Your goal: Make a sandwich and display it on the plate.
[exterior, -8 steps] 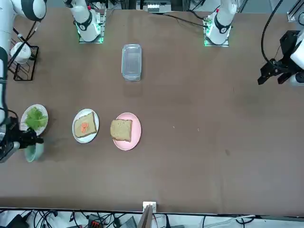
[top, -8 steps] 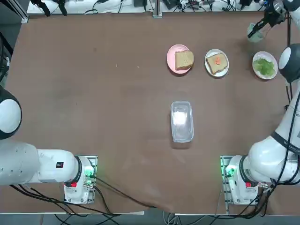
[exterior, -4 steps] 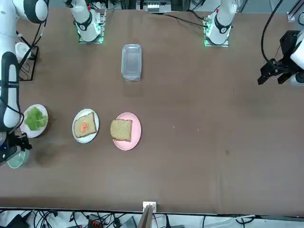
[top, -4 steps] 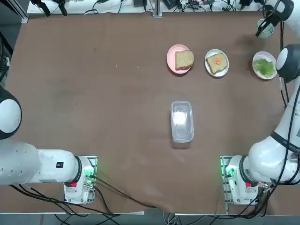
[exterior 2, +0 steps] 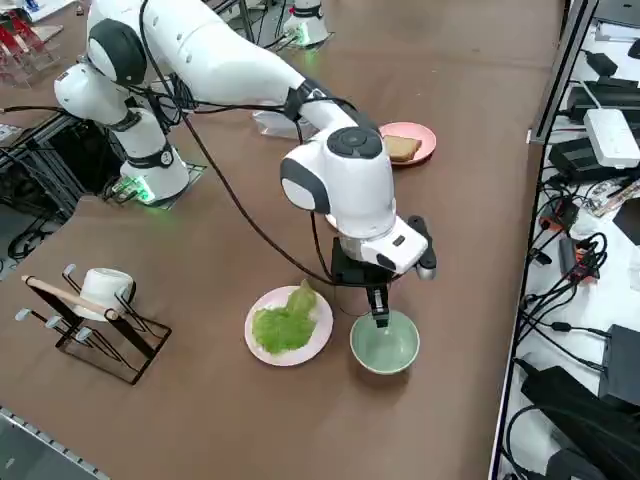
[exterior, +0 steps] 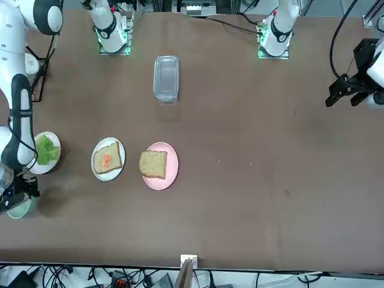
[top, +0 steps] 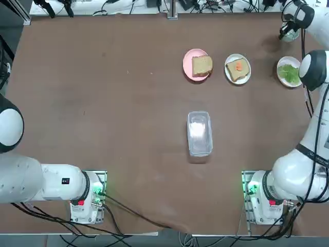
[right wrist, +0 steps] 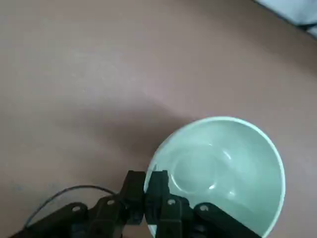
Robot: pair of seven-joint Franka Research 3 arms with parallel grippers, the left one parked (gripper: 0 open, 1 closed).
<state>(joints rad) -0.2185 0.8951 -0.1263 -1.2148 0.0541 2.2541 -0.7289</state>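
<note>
My right gripper (exterior 2: 380, 318) is shut on the rim of a small pale-green cup (exterior 2: 385, 345) at the table's far right corner. One finger is inside the cup (right wrist: 223, 163) and one outside, and the cup is upright and empty. Next to it a white plate (top: 281, 76) holds green lettuce (top: 291, 72). Another white plate (top: 227, 65) carries a toast slice (top: 237, 69) with orange bits on top. A pink plate (top: 187, 63) bears a plain toast slice (top: 202, 65). No stacked sandwich is in view.
A clear lidded plastic box (top: 199, 133) lies in the middle of the table. A black wire rack (exterior 2: 95, 325) with a white mug (exterior 2: 103, 290) stands at the right edge. Cables and power strips (exterior 2: 610, 135) run along the far side.
My right gripper has carried the green cup further toward the table's far right corner, away from the lettuce plate. The plates, toast and box stay where they were.
</note>
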